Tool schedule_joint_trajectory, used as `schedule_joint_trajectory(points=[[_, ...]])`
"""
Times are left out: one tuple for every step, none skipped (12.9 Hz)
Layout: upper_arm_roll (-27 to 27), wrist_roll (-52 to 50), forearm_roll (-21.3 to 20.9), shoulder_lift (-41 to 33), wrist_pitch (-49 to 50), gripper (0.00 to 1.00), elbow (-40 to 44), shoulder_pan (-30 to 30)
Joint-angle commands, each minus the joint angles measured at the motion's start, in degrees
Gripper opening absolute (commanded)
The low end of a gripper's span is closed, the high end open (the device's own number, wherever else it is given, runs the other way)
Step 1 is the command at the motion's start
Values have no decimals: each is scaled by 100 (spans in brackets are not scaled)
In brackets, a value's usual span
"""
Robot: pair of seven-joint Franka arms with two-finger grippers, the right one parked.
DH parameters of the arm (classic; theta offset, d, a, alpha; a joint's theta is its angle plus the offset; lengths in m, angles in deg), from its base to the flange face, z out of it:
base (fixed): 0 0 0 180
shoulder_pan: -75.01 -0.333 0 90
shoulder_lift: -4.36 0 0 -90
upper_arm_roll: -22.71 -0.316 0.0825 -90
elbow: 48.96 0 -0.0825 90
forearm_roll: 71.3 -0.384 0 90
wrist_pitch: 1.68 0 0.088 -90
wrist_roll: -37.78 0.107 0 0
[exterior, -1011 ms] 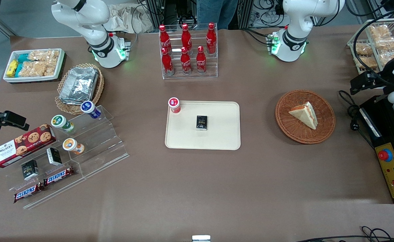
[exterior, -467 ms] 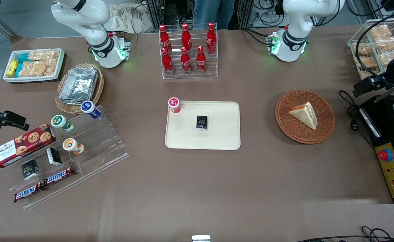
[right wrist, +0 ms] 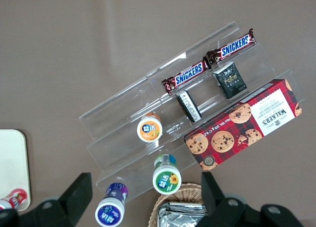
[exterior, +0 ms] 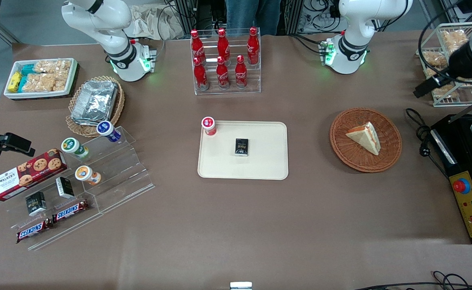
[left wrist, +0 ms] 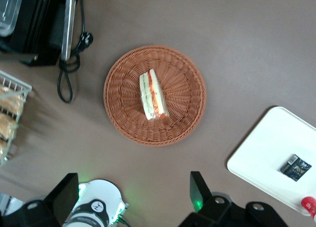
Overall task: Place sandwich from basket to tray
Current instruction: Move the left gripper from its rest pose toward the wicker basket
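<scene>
The sandwich (exterior: 365, 137), a pale bread wedge with orange-pink filling, lies in the round reddish-brown basket (exterior: 350, 159) toward the working arm's end of the table. The cream tray (exterior: 268, 161) sits at the table's middle. My gripper (exterior: 420, 91) hangs high above the table at the working arm's end, farther from the front camera than the basket and off to its side. In the left wrist view the gripper (left wrist: 132, 192) is open and empty, its fingers (left wrist: 66, 190) wide apart, with the sandwich (left wrist: 153, 94), basket (left wrist: 185, 113) and tray (left wrist: 261, 155) far below.
A small black box (exterior: 242, 146) and a red-capped bottle (exterior: 208, 125) sit on the tray. A rack of red cola bottles (exterior: 224, 60) stands farther back. A black control box (exterior: 467, 177), cables (exterior: 419, 133) and a wire snack rack (exterior: 449, 60) crowd the working arm's end.
My gripper has risen and moved farther from the front camera along the working arm's end of the table. The sandwich, basket and tray have not moved.
</scene>
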Motion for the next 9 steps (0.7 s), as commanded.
schedule_joint_trajectory(points=[[68,-295,11,-1170,-441,100,-1404,-77],[33,-356,11,-1426,-555,100,-1765,-94],[24,-435,-7,-1550,-669,100,-2064,-120],[50,-462,-16,-1543,-792,100,-2145,-225],[51,-480,-16,-1499,-828,100,-2155,-235],[51,-480,-16,-1455,-942,100,-2216,-235],[42,-489,-25,-1394,-1187,100,-2399,-244],[42,-497,-33,-1298,-1459,100,-2619,-244],[42,-585,-68,-1140,-1783,100,-2856,-244]])
